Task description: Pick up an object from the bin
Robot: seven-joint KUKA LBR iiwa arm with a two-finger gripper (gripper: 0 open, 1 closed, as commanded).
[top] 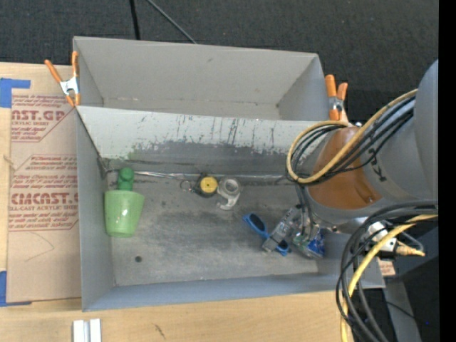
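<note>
We are holding the gripper [293, 235] at the bin's [178, 271] four o'clock, unable to tell whether its jaws are apart. A small blue piece [254, 224] is lying just at its nine o'clock; centring over it before closing is looking wisest.

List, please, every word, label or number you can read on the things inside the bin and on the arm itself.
No text there can be read.
Green cup, bin's left: no print shows.
Small yellow round piece, by the back wall: no legible marking.
Blue thing, bin's right: nothing legible.
Arm: a dark mark, too blurred to read.
</note>
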